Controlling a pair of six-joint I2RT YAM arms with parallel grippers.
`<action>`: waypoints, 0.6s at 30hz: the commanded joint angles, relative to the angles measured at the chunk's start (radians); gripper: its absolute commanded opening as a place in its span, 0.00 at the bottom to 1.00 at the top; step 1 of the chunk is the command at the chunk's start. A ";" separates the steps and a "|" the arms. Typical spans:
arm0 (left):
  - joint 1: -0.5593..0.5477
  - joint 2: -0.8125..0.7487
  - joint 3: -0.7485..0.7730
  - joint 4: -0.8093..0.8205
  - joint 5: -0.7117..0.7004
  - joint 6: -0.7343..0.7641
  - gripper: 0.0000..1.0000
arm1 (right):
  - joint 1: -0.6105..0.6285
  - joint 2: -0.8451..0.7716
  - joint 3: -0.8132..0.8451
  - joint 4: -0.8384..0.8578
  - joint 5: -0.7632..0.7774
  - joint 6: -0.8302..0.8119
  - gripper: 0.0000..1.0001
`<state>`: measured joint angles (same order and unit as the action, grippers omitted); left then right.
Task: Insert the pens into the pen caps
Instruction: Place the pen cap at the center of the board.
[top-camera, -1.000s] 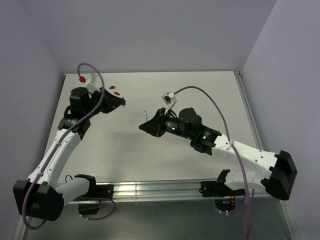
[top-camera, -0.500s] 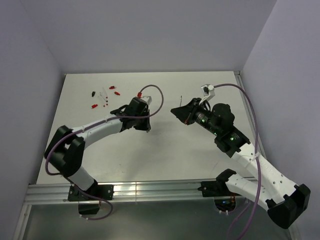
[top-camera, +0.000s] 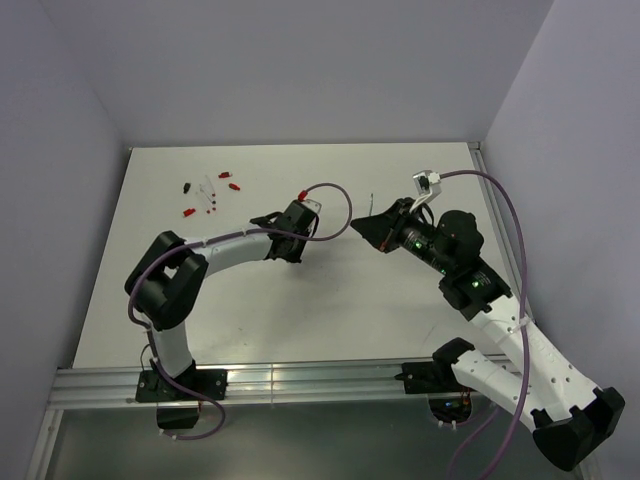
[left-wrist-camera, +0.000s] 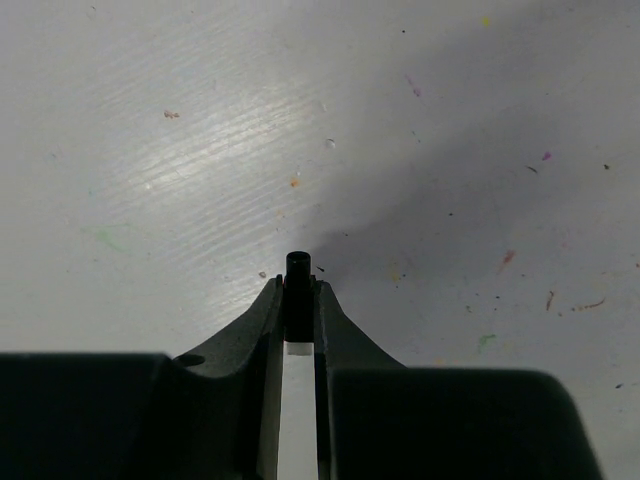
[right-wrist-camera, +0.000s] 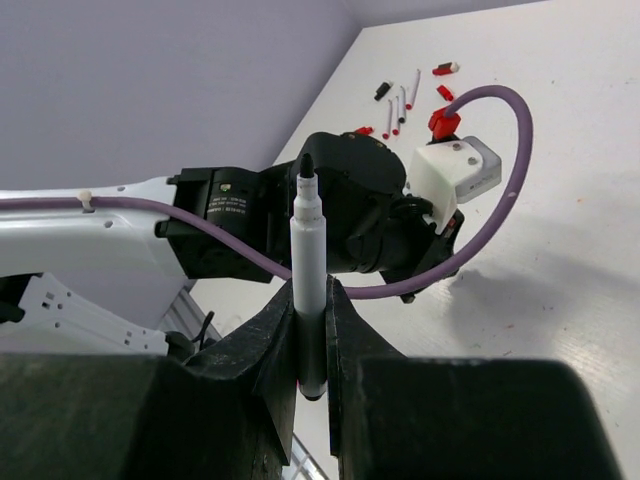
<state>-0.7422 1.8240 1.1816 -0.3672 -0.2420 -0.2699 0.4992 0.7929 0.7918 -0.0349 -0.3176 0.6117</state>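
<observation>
Pen (right-wrist-camera: 307, 230) with bare black tip upright in my right gripper (right-wrist-camera: 308, 300), fingers narrow and clamped on its white barrel, over the desk (top-camera: 330, 310) middle, my left gripper (left-wrist-camera: 300, 288) pinching a black pen cap (left-wrist-camera: 299, 375), loose pens (right-wrist-camera: 402, 104) and caps (top-camera: 236, 186) near the far left corner

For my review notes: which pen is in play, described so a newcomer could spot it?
Start at the right arm, stretched over the middle of the table. Clamped between its fingers stands a white pen with a bare black tip. The other pens lie loose among red caps at the far left.
</observation>
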 joint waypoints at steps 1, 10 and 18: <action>-0.002 0.020 0.055 0.010 -0.046 0.077 0.13 | -0.010 -0.011 -0.003 0.029 -0.020 -0.012 0.00; 0.000 0.054 0.058 -0.015 -0.057 0.054 0.46 | -0.016 -0.021 -0.017 0.027 -0.020 -0.009 0.00; 0.000 -0.034 0.078 -0.025 -0.150 -0.069 0.54 | -0.016 -0.029 -0.023 0.018 -0.023 -0.012 0.00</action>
<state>-0.7422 1.8721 1.2068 -0.3870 -0.3164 -0.2646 0.4904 0.7834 0.7753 -0.0387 -0.3317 0.6113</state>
